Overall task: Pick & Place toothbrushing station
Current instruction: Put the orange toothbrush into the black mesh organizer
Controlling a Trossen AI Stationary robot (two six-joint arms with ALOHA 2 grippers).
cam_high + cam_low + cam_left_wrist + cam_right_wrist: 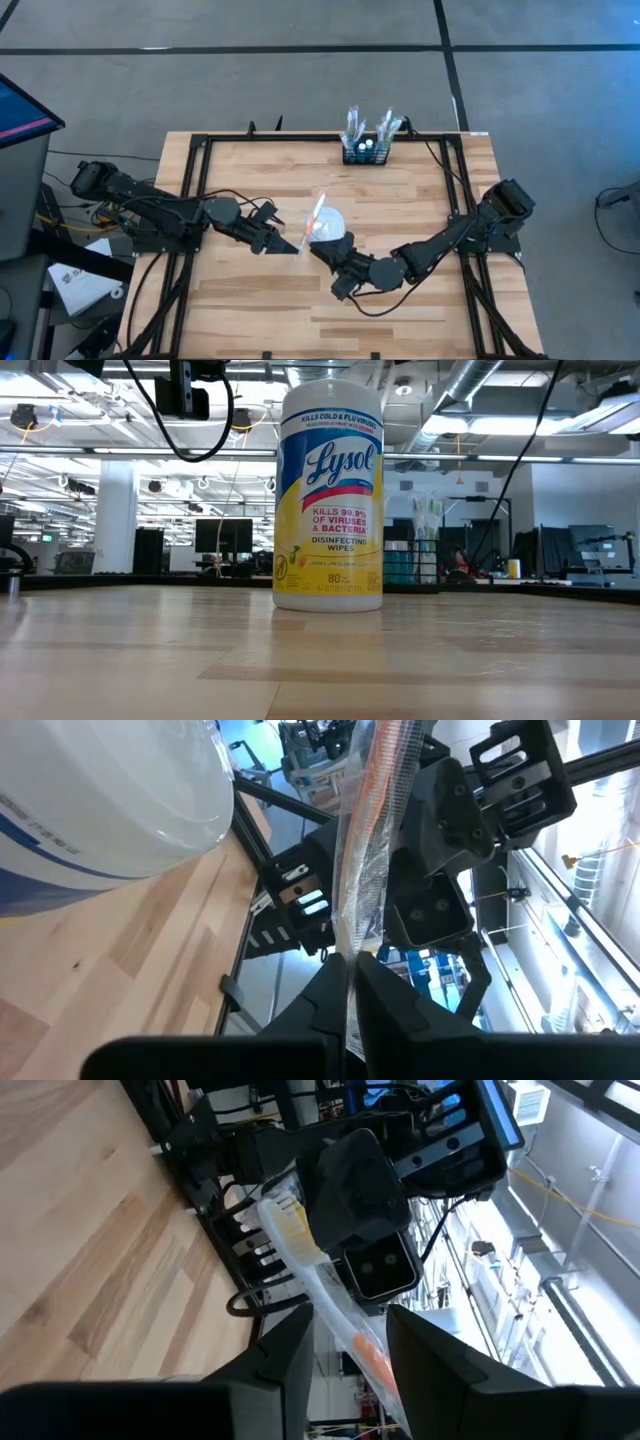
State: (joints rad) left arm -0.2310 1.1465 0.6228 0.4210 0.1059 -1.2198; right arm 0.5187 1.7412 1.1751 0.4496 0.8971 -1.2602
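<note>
— What have you got in the arms right now?

— I see both grippers meeting over the middle of the table, the left on a wrapped toothbrush [311,224], the right just short of it. My left gripper [283,243] has its fingers pinched tight on one end of it; in the left wrist view the crinkly clear wrapper [362,860] runs up from between the two dark fingertips, with an orange handle showing through. My right gripper [322,248] stands with its fingers partly apart, the brush still beyond their tips.

— Materials?

— The table [420,200] is pale butcher-block wood with visible strips, framed by black metal rails. The wipes tub [329,495] is a smooth round plastic cylinder, white lid, glossy yellow and blue label. From above only its white top shows, just beside the grippers.

— And the toothbrushing station?

— The toothbrushing station [365,152] is a small black wire-like rack at the far edge of the table, well apart from both grippers, with several wrapped brushes standing in it, fanned outward.

— Anything hard to read?

— The brush head is blurred in the view from above. At table height both grippers are out of frame, and the rack [425,555] is only partly visible past the tub.
</note>
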